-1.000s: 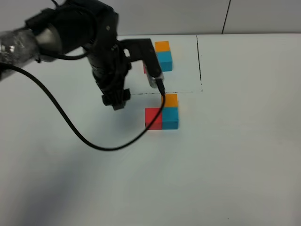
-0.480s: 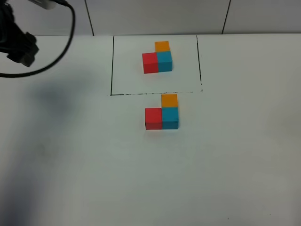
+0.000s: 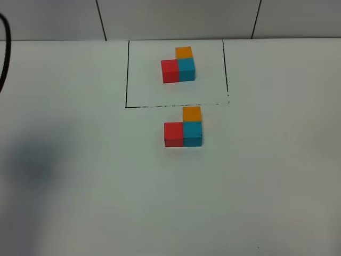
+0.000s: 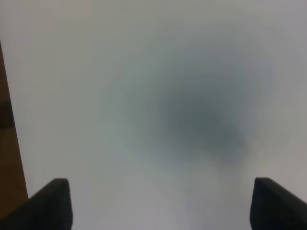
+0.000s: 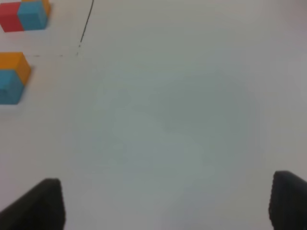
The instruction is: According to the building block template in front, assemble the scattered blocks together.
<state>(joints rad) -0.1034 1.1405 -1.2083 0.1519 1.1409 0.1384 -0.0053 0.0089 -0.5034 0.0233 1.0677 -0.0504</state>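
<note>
The building block template point(image 3: 178, 66) is an orange, red and blue L inside a drawn black rectangle point(image 3: 127, 74) at the back. Just in front of the frame lie the scattered blocks, pressed together in the same L: red point(image 3: 173, 134), blue point(image 3: 192, 133), orange point(image 3: 192, 113). Neither gripper shows in the exterior high view. My left gripper point(image 4: 158, 203) is open and empty over bare table. My right gripper point(image 5: 165, 203) is open and empty, well apart from the orange block point(image 5: 14, 64) and blue block point(image 5: 9, 86). The template point(image 5: 24, 16) shows at that view's corner.
A black cable point(image 3: 3, 53) curves in at the far left edge of the exterior high view. A brown strip point(image 4: 8, 143) beyond the white table's edge shows in the left wrist view. A dark shadow point(image 3: 32, 160) lies on the table's left.
My left arm has pulled away from the blocks to the left and out of the exterior high view. The three blocks stay joined in place.
</note>
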